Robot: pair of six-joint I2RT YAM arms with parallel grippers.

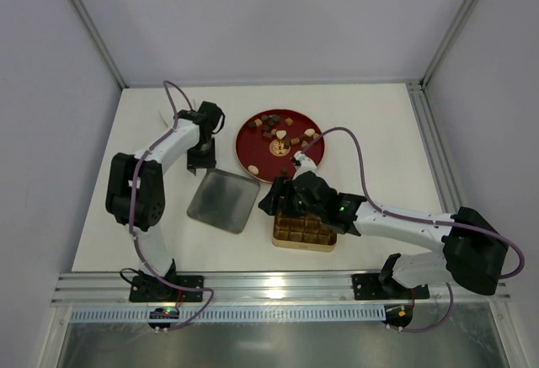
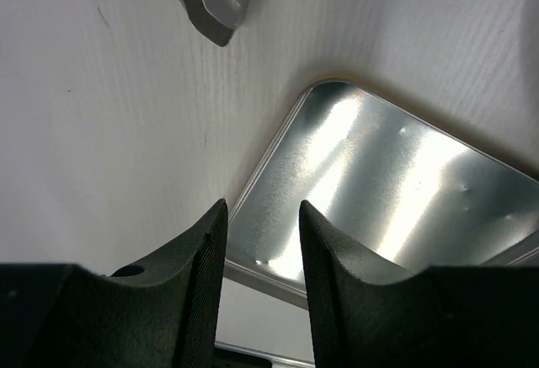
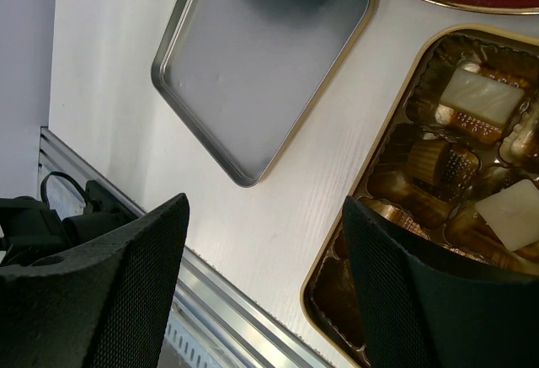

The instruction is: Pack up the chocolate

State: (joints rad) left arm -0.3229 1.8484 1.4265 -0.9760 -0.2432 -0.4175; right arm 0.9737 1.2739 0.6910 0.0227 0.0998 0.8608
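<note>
While the top view is too coarse to read how any single piece points, it shows the chocolate (image 1: 276, 132) mostly loose on the red plate (image 1: 253, 151), with more in the gold tin (image 1: 303, 246). There the right gripper (image 1: 285, 194) hangs over the tin's far-left corner, and the left gripper (image 1: 200, 164) is at the silver lid (image 1: 223, 204)'s far corner.

Left wrist: fingers (image 2: 202, 275) narrowly parted, nothing between, over the lid edge.

Right wrist: fingers spread wide, empty. A cream rectangular piece (image 3: 478, 98) lies in a cell, long axis roughly across the frame.
</note>
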